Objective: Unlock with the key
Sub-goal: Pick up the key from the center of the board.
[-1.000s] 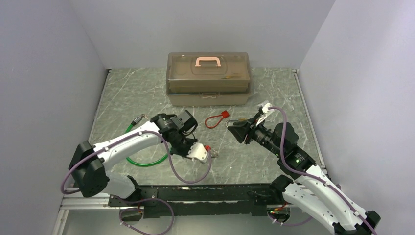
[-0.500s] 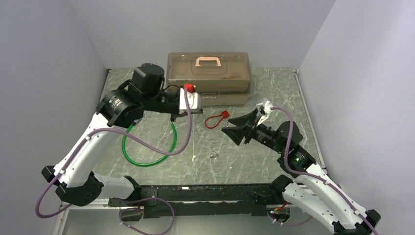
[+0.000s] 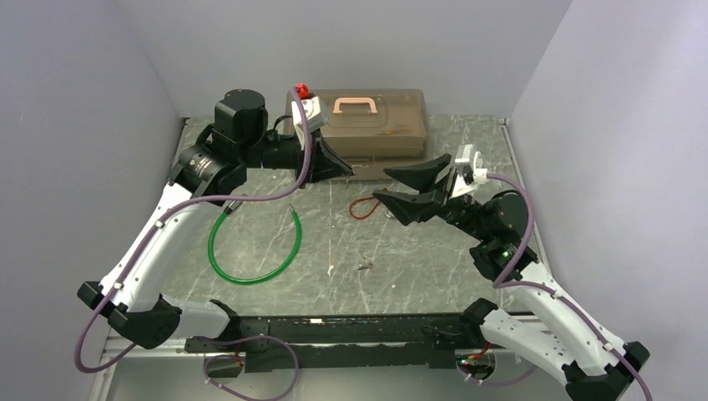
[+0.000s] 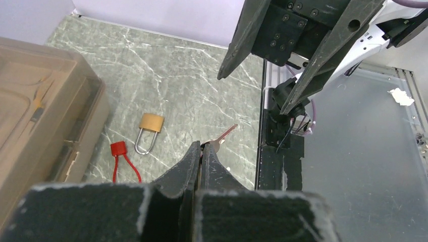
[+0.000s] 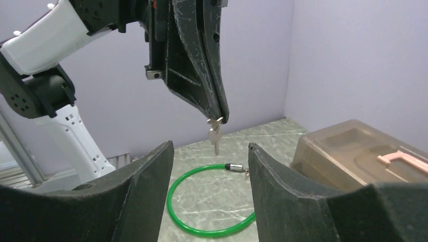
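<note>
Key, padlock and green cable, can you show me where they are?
key (image 4: pixel 224 135), left wrist view, on its thin metal blade.
padlock (image 4: pixel 151 122), left wrist view, on its brass body.
green cable (image 3: pixel 250 281), top external view, on the near curve of its loop.

I can read no text, label, brand or number in any view: none on the key (image 5: pixel 215 135), the padlock (image 4: pixel 151 126) or the toolbox (image 3: pixel 392 127).
</note>
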### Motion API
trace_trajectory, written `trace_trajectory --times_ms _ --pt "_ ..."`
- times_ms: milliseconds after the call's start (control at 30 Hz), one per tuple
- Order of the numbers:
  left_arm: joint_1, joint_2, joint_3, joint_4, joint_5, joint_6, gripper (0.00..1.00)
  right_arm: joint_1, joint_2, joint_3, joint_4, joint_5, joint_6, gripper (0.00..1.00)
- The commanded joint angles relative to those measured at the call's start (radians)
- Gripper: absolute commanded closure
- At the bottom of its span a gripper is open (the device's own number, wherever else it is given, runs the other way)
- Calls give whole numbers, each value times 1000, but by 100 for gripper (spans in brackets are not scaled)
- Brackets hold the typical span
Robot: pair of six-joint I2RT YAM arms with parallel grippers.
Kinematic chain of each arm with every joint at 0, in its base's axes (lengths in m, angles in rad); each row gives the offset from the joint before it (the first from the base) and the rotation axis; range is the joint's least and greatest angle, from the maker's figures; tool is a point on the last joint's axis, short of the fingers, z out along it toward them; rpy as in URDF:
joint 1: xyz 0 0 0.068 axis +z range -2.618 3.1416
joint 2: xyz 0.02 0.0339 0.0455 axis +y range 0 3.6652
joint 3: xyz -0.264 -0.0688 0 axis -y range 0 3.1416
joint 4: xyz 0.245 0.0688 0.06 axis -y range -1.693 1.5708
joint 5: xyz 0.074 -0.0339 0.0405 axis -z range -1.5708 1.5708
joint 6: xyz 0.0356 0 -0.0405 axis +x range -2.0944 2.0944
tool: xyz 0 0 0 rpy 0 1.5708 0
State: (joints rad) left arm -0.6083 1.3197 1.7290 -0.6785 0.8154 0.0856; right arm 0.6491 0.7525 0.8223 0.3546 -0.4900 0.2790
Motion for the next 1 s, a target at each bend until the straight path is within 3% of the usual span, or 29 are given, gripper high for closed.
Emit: trace_trajectory --times_ms 0,633,833,967 --pt "9 -5 -8 96 36 -151 100 -2 51 46 112 -13 -51 42" --pt "21 10 -16 118 9 -181 100 1 185 82 315 -3 -20 36" --pt "24 7 -18 119 5 -180 100 8 229 112 318 -13 9 39" --pt "25 3 -19 121 4 -181 100 10 251 133 292 -12 20 46"
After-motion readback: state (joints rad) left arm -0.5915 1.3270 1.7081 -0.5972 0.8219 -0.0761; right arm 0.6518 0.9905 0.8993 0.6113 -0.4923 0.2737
